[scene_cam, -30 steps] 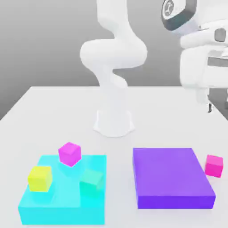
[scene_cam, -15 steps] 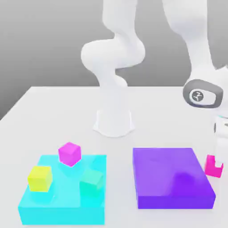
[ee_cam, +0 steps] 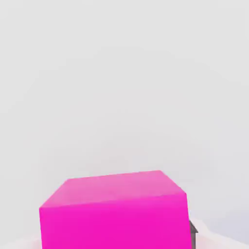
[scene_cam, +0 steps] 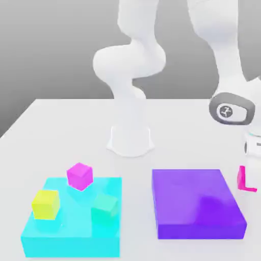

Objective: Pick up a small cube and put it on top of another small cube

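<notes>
A pink cube (scene_cam: 241, 179) hangs at the exterior view's right edge, just past the purple block (scene_cam: 196, 204) and slightly above the table. My gripper (scene_cam: 252, 176) comes down over it and covers part of it, shut on the cube. In the hand view the pink cube (ee_cam: 114, 214) sits very close, with a dark fingertip (ee_cam: 193, 233) against its side. A magenta cube (scene_cam: 80, 176), a yellow cube (scene_cam: 46, 204) and a teal cube (scene_cam: 105, 206) rest on the cyan block (scene_cam: 71, 239) at the exterior view's left.
The arm's white base (scene_cam: 130, 140) stands at mid-table behind both blocks. The purple block is flat-topped with nothing on it. Bare white table (scene_cam: 61, 132) lies around the base and between the two blocks.
The hand dropped from high up onto the pink cube at the right edge. Since half a second ago the cube has risen a little off the table with the hand.
</notes>
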You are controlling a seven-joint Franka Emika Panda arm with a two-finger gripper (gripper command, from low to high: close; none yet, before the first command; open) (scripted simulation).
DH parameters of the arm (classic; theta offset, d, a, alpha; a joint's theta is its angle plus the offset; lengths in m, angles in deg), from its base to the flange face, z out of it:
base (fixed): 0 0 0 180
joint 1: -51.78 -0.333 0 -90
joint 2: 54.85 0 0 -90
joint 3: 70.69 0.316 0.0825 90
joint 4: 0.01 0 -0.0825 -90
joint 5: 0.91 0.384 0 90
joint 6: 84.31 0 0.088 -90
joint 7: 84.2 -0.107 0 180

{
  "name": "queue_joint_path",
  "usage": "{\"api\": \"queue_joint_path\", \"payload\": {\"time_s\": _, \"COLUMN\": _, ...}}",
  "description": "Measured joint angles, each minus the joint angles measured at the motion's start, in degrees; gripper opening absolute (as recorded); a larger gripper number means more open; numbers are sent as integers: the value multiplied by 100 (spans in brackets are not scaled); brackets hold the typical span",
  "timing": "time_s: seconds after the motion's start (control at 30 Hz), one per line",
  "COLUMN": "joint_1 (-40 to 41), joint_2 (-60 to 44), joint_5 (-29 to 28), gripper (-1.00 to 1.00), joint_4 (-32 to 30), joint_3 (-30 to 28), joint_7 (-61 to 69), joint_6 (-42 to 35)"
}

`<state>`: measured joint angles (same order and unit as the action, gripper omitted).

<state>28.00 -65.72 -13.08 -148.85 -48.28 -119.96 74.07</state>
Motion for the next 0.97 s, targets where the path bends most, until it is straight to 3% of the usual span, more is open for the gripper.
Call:
{"api": "queue_joint_path", "payload": {"time_s": 0.23, "joint_1": 969, "joint_2": 503, "joint_5": 433, "gripper": -100, "joint_4": 118, "joint_3": -1082, "joint_7": -1033, "joint_6": -588}}
{"api": "queue_joint_path", "payload": {"time_s": 0.7, "joint_1": 4384, "joint_2": 1519, "joint_5": 1115, "gripper": -100, "joint_4": 495, "joint_3": -2689, "joint_7": -3765, "joint_6": -1884}}
{"api": "queue_joint_path", "payload": {"time_s": 0.83, "joint_1": 4466, "joint_2": 946, "joint_5": 1255, "gripper": -100, "joint_4": 386, "joint_3": -2745, "joint_7": -3866, "joint_6": -1195}}
{"api": "queue_joint_path", "payload": {"time_s": 0.87, "joint_1": 4465, "joint_2": 806, "joint_5": 1277, "gripper": 100, "joint_4": 358, "joint_3": -2732, "joint_7": -3856, "joint_6": -1027}}
{"api": "queue_joint_path", "payload": {"time_s": 0.97, "joint_1": 4462, "joint_2": 806, "joint_5": 1277, "gripper": 100, "joint_4": 358, "joint_3": -2732, "joint_7": -3856, "joint_6": -1027}}
